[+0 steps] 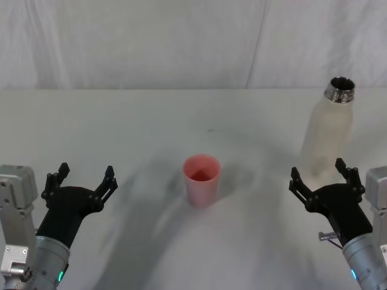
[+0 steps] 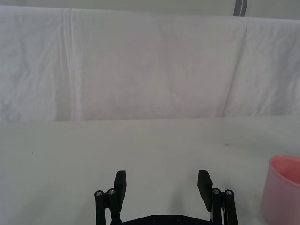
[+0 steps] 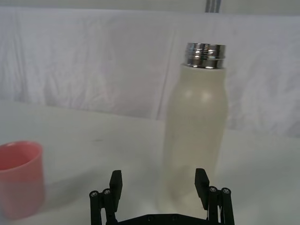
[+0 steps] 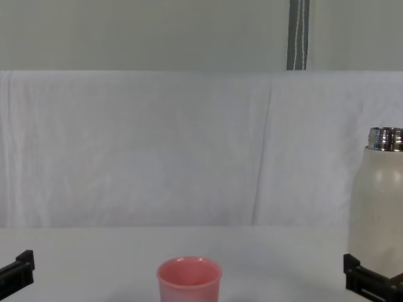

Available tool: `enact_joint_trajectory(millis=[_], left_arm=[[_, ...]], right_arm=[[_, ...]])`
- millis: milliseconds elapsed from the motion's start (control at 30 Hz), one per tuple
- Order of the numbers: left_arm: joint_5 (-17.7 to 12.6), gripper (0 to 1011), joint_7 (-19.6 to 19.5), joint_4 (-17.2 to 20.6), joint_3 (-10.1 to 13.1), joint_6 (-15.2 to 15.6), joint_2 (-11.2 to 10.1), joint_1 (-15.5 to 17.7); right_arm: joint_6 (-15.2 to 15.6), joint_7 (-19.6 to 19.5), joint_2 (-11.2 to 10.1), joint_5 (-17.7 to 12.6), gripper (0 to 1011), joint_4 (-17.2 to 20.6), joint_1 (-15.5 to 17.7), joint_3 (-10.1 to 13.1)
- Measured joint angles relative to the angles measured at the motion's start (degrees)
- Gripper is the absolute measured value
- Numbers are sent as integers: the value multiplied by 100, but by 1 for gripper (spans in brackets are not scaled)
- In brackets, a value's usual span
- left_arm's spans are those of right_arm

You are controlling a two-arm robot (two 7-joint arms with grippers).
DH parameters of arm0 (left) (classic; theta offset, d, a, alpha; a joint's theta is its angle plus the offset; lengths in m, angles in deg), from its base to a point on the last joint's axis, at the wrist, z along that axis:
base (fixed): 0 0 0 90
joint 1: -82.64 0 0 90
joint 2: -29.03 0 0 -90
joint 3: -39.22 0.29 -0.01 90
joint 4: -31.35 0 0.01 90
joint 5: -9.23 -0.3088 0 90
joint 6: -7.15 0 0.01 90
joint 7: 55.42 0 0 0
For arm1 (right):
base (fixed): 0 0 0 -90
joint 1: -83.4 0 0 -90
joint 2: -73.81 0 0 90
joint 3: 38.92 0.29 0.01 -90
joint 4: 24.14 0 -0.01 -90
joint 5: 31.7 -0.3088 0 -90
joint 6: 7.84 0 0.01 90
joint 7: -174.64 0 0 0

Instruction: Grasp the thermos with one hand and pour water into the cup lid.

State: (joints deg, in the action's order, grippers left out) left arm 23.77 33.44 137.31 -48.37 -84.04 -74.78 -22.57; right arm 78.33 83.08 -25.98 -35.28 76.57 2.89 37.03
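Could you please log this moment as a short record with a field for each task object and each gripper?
thermos: upright on the table's right side, steel neck uncapped, not held
cup lid: upright near the table's middle, mouth up, left of the thermos
right gripper: open, just short of the thermos base, touching nothing
left gripper: open, low on the left, holding nothing
table: white surface
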Motion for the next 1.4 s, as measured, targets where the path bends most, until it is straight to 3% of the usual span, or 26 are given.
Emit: enact_joint_trajectory(millis=[700, 1400], left_arm=[[0, 1001, 0, 0, 0, 0, 0, 0], [0, 1001, 0, 0, 0, 0, 0, 0]], right_arm=[[-107, 187, 410, 30, 1001, -314, -247, 498], [-147, 487, 708, 21, 1001, -749, -662, 755]])
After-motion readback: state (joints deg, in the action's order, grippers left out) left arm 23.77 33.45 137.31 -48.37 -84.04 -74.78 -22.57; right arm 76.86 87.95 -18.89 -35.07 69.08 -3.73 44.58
